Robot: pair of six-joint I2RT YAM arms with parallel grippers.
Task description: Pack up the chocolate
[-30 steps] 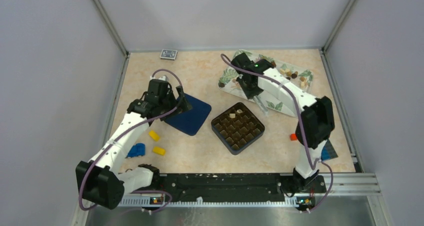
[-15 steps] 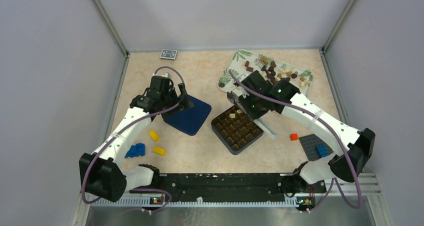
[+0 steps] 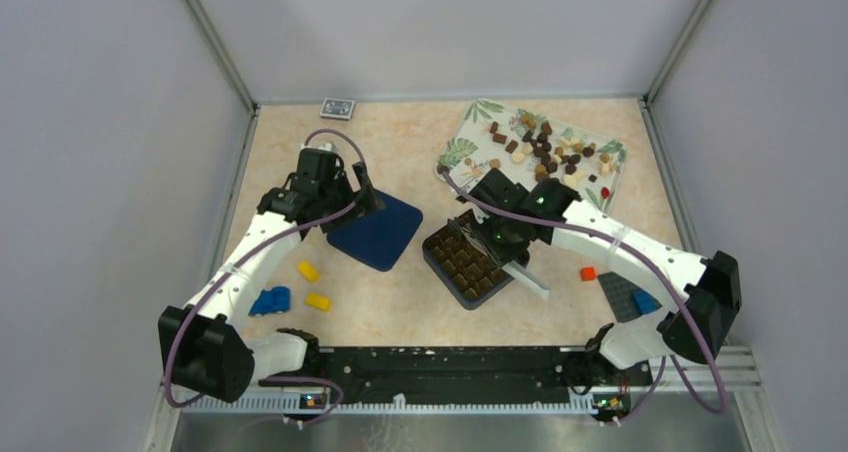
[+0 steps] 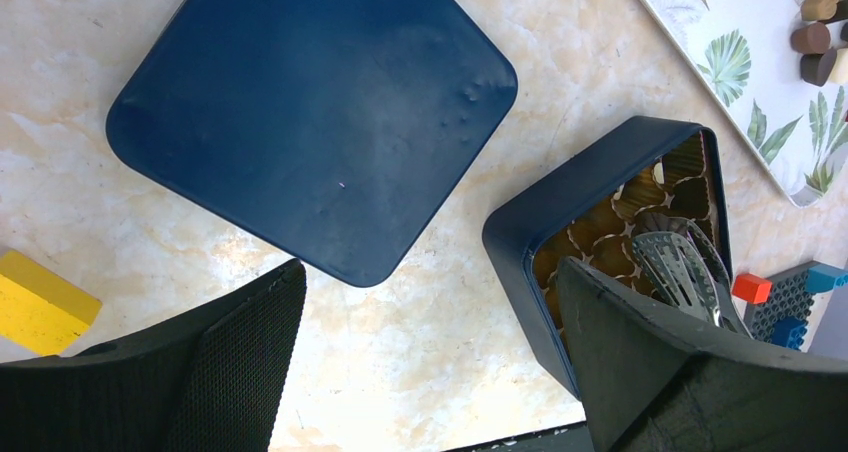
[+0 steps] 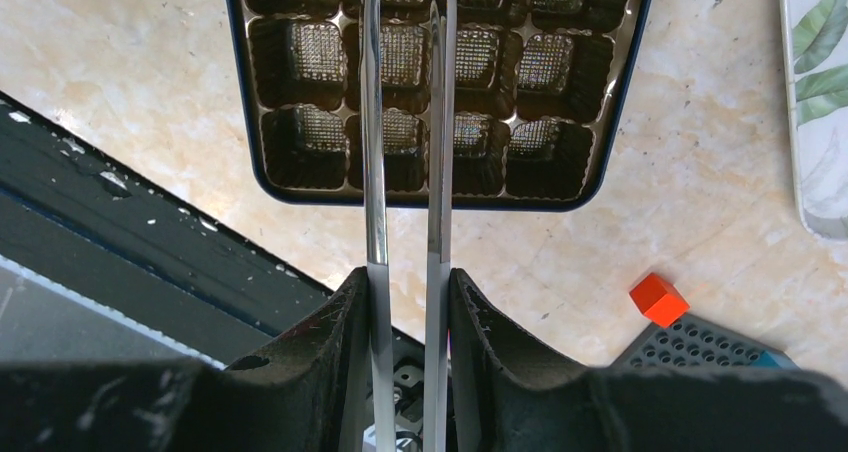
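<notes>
The chocolate (image 3: 545, 152) lies as many small brown and cream pieces on the leaf-patterned tray (image 3: 462, 152) at the back right; a few (image 4: 815, 37) also show in the left wrist view. My right gripper (image 3: 505, 244) (image 5: 408, 282) is shut on metal tongs (image 5: 372, 172), whose blades reach over the dark blue box (image 3: 462, 274) (image 5: 610, 122) with brown cells. The tongs' tips lie outside the right wrist view, so I cannot tell if they hold anything. My left gripper (image 3: 362, 200) (image 4: 428, 292) stands open above the back corner of the blue lid (image 3: 385, 234) (image 4: 310, 112), empty.
Two yellow bricks (image 3: 308, 270) (image 3: 318, 301) and a blue toy car lie at the front left. A red brick (image 3: 588, 273) and a grey baseplate (image 3: 622, 290) sit at the front right. A small card box (image 3: 338, 107) is at the back wall. A black rail runs along the near edge.
My right arm has swung with the tongs from the leaf tray down to over the box. The chocolate on the tray is now uncovered. The left arm has barely moved.
</notes>
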